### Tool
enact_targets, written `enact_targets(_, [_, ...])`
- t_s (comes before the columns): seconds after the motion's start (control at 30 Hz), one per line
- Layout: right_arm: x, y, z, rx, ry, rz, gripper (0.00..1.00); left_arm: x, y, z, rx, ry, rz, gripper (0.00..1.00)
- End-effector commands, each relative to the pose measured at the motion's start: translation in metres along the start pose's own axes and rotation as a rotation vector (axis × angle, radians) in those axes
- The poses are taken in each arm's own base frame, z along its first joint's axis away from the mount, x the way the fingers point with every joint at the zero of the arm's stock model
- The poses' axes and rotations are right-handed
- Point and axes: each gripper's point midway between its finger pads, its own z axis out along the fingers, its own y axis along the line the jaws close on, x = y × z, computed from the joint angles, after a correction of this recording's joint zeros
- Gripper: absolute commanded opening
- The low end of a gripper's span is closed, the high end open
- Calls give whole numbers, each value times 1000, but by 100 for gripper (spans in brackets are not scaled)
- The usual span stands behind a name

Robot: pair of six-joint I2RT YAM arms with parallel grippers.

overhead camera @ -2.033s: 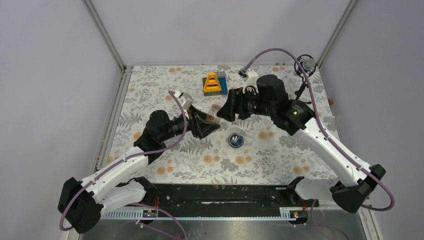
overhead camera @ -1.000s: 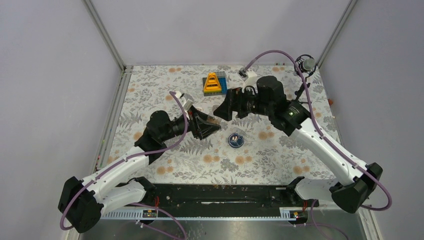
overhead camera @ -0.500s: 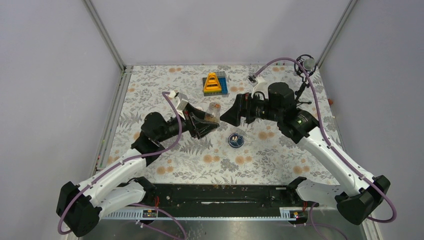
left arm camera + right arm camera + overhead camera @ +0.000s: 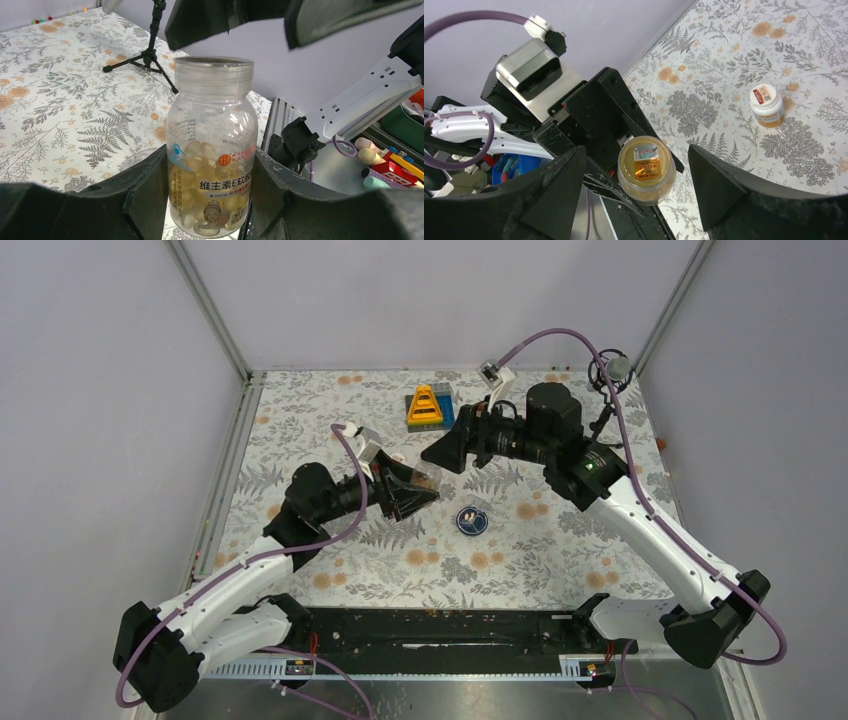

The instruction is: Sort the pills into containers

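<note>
**Left arm has the pill bottle, right one is open at its top**

The see-through bottle (image 4: 220, 115) is stuffed with pale yellow pills (image 4: 195, 150). It's pinched around its lower half by the left gripper (image 4: 207, 200), label facing that wrist camera. It's held near the middle of the table (image 4: 560, 560), top end pointing far-right.

The right gripper (image 4: 638, 150) is right at that top end with its fingers spread wide, one on each side of the bottle. There's a gap on both sides, so it isn't touching.

Just near-right of the two grippers sits the little dark-blue dish (image 4: 460, 522) with a couple of pale specks (image 4: 472, 519) in it. A white-capped bottle (image 4: 766, 106) with a red label stands upright on the table by itself. The yellow triangle toy (image 4: 425, 405) is toward the far edge, apart from all that.
</note>
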Motion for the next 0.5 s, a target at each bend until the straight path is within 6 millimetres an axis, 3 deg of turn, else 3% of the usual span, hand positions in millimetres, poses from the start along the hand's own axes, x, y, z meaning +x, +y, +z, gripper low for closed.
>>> enact_targets(0.0, [-1,14,4,-63,16,-56,81,-36,-14,5,46,-74,54,0])
enact_targets(0.1, [4,15,3,-80,45,-82,80,-36,-15,6,49,-67,53,0])
enact_targets(0.13, [6,15,3,-80,60,-89,76,-36,-16,6,52,-66,52,0])
enact_targets(0.23, [12,14,1,-87,102,-119,52,-37,-17,5,56,-63,46,0])
enact_targets(0.37, [19,18,-5,-140,156,-197,30,-35,-22,5,76,-42,39,0])
enact_targets(0.47, [31,28,-19,-298,211,-298,19,-29,-30,3,129,-7,40,0])
